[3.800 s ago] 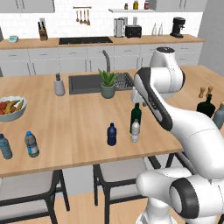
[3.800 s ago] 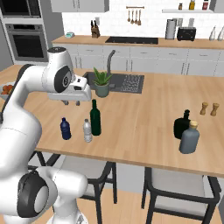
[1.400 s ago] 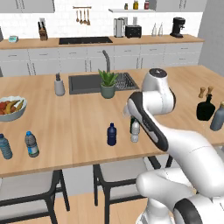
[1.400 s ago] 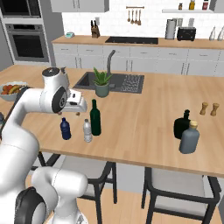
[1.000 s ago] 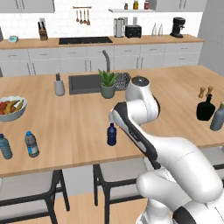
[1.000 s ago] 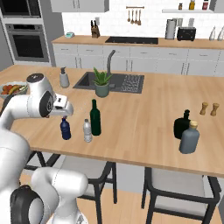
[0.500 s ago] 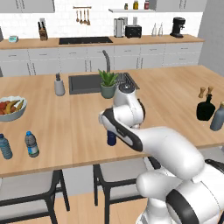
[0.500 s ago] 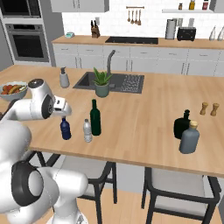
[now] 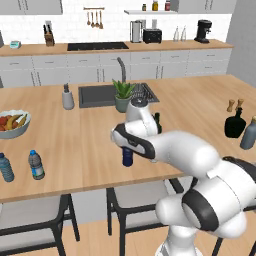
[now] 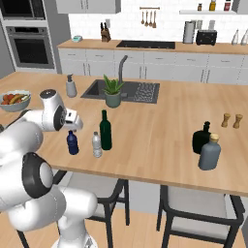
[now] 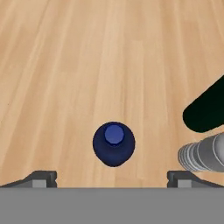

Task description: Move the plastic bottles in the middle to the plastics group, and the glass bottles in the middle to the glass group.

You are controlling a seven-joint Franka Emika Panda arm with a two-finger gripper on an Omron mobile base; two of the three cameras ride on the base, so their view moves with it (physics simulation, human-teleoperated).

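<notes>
The navy plastic bottle (image 9: 127, 158) (image 10: 72, 144) stands near the island's front edge. Seen from above, the navy bottle (image 11: 113, 143) lies between my two spread fingertips (image 11: 41, 177). My gripper (image 11: 112, 177) (image 10: 73, 128) hangs open just above it, holding nothing. Beside it stand the clear white-capped bottle (image 10: 97, 145) (image 11: 204, 153) and the taller dark green glass bottle (image 10: 105, 131) (image 11: 206, 110). The plastics group, two blue-labelled water bottles (image 9: 35, 165) (image 9: 6, 167), is at the far left. The glass group, a squat black bottle (image 10: 201, 138) (image 9: 234, 124) and a grey-blue bottle (image 10: 210, 152) (image 9: 248, 134), is at the right.
A fruit bowl (image 9: 12, 124) sits at the left of the island. A potted plant (image 10: 113, 93), the sink (image 9: 97, 95) and a soap dispenser (image 9: 67, 97) lie behind. Two wooden pepper mills (image 10: 231, 120) stand behind the glass group. Stools (image 10: 193, 218) sit under the front edge.
My arm has swung left and down, from beside the green bottle to right over the navy bottle. The gripper has stayed open, and no bottle has moved.
</notes>
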